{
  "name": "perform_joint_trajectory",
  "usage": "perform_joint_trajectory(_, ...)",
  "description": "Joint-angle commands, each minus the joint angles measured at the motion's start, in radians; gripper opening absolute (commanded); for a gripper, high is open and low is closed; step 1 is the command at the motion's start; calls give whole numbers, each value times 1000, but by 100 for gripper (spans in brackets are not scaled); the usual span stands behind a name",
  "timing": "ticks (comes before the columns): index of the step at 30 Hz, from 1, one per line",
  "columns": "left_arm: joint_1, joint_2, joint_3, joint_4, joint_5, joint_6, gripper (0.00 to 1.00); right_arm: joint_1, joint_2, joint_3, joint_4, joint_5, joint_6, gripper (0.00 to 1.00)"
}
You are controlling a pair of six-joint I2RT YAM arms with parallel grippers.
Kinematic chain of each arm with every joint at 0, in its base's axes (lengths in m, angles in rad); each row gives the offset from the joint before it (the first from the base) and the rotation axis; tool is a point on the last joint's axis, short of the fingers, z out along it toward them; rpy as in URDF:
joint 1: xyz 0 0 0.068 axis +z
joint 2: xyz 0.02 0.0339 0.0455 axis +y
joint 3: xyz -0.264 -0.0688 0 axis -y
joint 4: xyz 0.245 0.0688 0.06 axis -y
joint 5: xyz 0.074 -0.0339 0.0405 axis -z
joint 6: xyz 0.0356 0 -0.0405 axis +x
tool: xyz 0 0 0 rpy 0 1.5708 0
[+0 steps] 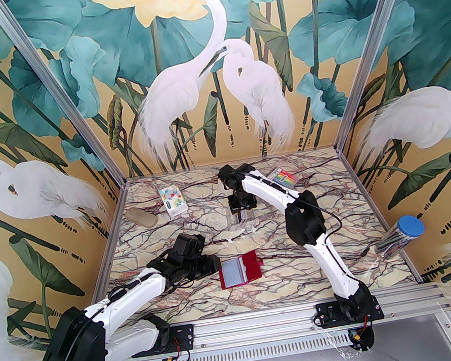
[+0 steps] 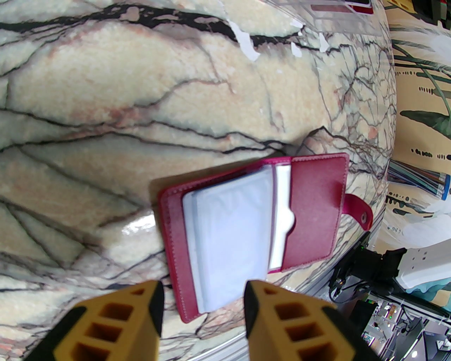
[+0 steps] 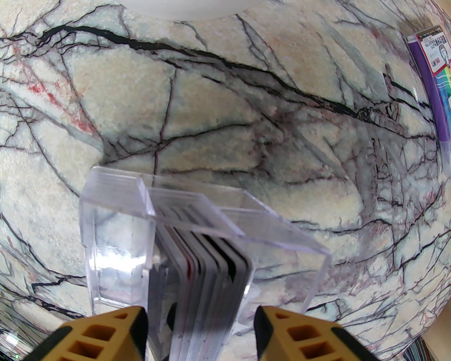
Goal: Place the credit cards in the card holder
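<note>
The dark red card holder (image 1: pixel 241 274) lies open on the marble near the front centre, its pale clear pockets facing up and its snap tab (image 2: pixel 360 213) at the right. My left gripper (image 2: pixel 202 310) hovers open just at the near edge of the card holder (image 2: pixel 310 211), touching nothing. Several credit cards (image 3: pixel 208 278) stand on edge in a clear plastic box (image 3: pixel 116 225) at mid-table. My right gripper (image 3: pixel 201 331) is open with its fingers on either side of the card stack, over the clear plastic box (image 1: pixel 241 224).
A rainbow-striped packet (image 1: pixel 283 177) lies at the back right, a white patterned box (image 1: pixel 174 202) and a beige stone-like lump (image 1: pixel 142 219) at the back left. A clear tube with a blue lid (image 1: pixel 401 235) lies at the right edge.
</note>
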Motion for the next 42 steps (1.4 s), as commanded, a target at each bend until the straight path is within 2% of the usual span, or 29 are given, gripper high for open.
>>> perform_joint_trajectory(1,-4,8,-22,22,12,-4,43,10,37,17,-40,25,20,54)
perform_joint_trajectory(26,-4,22,-13,25,16,-6,43,17,28,82,-118,117,16,42)
perform_joint_trajectory(42,-4,22,-22,31,14,-9,43,17,10,100,-142,118,16,33)
